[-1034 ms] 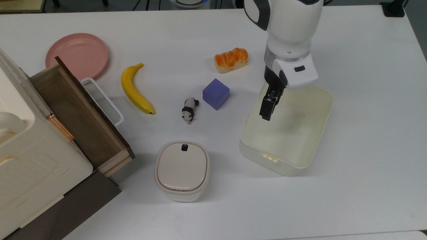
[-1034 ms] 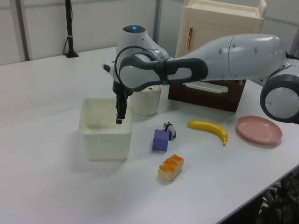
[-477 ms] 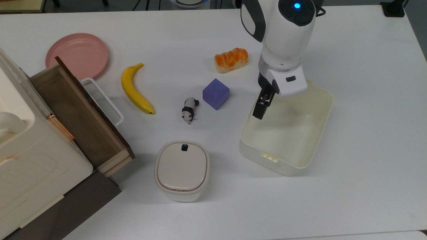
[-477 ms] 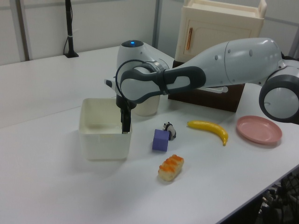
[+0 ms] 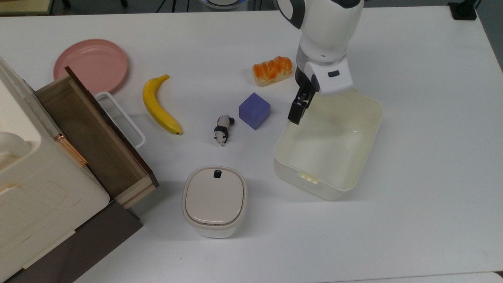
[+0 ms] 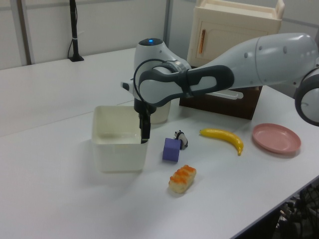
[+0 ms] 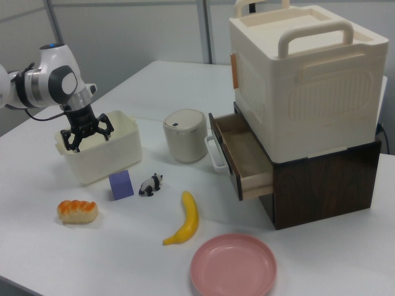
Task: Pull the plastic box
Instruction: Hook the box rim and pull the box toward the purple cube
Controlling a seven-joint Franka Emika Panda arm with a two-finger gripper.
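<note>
Claw [image 5: 296, 113]: pointing down from the white arm, fingers spread wide, holding nothing. It is dipped at the box's far corner on the top view's left. One finger appears to sit inside against the wall, probably so the wall can be hooked and dragged rather than pinched.

Plastic box [image 5: 310, 184]: cream, lidless and empty, standing upright and skewed on the table [image 5: 432, 157], toward the top view's right.

Purple cube [image 5: 254, 110]: just beside the box on the top view's left, likely the first obstacle if the drag continues that way.

Panda toy [image 5: 223, 129], bread roll [image 5: 272, 70] and lidded container: near.

Banana, pink plate [image 5: 91, 65] and cabinet [image 5: 23, 188] with its open drawer [image 5: 94, 133]: well apart.
</note>
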